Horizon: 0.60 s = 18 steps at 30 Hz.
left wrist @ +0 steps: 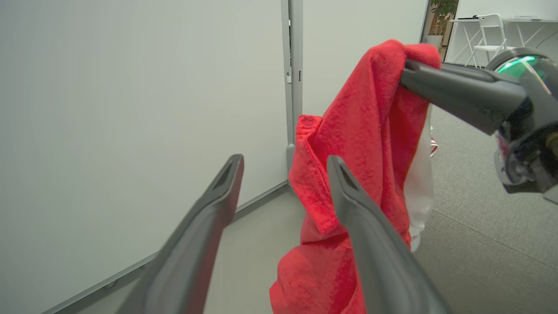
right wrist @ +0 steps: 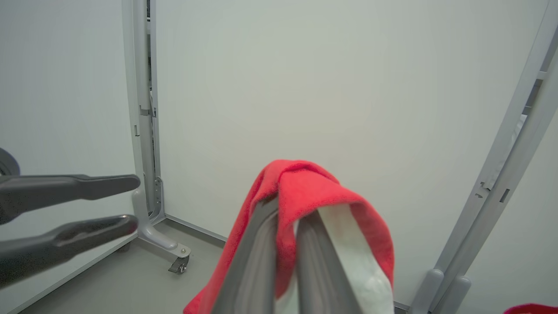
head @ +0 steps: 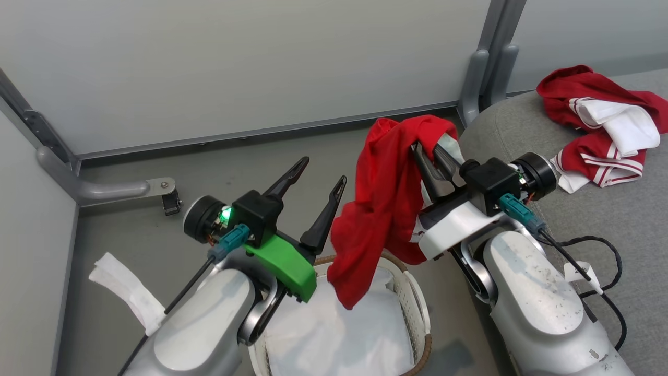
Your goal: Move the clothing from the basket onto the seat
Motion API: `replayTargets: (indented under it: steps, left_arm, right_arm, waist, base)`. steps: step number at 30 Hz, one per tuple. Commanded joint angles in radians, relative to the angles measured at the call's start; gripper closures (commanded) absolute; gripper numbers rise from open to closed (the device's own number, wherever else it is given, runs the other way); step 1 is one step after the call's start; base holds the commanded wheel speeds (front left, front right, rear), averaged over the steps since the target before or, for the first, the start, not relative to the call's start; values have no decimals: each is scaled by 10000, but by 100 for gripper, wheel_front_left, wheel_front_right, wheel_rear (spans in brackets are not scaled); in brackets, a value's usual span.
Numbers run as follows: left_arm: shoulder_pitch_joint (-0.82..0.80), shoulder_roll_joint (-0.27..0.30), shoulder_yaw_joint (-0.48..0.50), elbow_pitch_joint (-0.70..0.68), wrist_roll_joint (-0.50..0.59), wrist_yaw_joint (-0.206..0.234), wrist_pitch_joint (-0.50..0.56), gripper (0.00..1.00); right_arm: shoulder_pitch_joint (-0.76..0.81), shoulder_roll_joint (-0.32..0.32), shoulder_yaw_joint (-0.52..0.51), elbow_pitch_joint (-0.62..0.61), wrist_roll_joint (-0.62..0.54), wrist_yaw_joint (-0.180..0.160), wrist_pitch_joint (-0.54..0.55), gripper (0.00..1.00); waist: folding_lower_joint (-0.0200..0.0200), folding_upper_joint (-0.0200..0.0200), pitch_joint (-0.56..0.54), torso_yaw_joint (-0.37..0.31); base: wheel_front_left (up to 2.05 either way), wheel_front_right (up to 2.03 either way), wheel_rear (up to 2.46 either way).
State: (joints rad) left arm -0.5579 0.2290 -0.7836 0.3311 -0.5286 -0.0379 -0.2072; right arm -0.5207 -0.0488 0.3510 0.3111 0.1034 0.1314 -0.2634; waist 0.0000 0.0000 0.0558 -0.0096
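Delivered: clothing pile (head: 600,120) lies on the seat (head: 616,230), right of the basket (head: 420,309).
In transit: red garment (head: 383,209) hangs above the basket, clenched in right gripper (head: 424,149).
Left gripper (head: 323,171): spread, empty, over the basket.
Outstanding: seating this garment.

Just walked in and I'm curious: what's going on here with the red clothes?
The robot's right gripper is shut on a red garment, holding it up over the white laundry basket. Its left gripper is open beside it, holding nothing. Another red-and-white garment lies on the grey sofa seat.
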Motion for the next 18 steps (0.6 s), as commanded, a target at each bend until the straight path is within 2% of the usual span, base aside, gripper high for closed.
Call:
replayTargets:
  steps: [1,12,18]
  left_arm:
    - [237,-49,-5,104,-70,37,-117,0]
    - [1089,-428,65,781,32,13,-554,0]
    - [1237,-577,285,798,209,-5,-584,0]
  right_arm:
    - [139,-32,-107,-48,-87,-14,-19,100]
    - [300,-38,-738,16,-334,-14,-19,100]
    - [40,-33,-1056,-75,-589,-14,-21,100]
  waist:
    - [0,0,18,14]
    - [0,0,269,-123]
    - [0,0,520,-698]
  base:
    - [0,0,0]
    - [0,0,0]
    - [0,0,0]
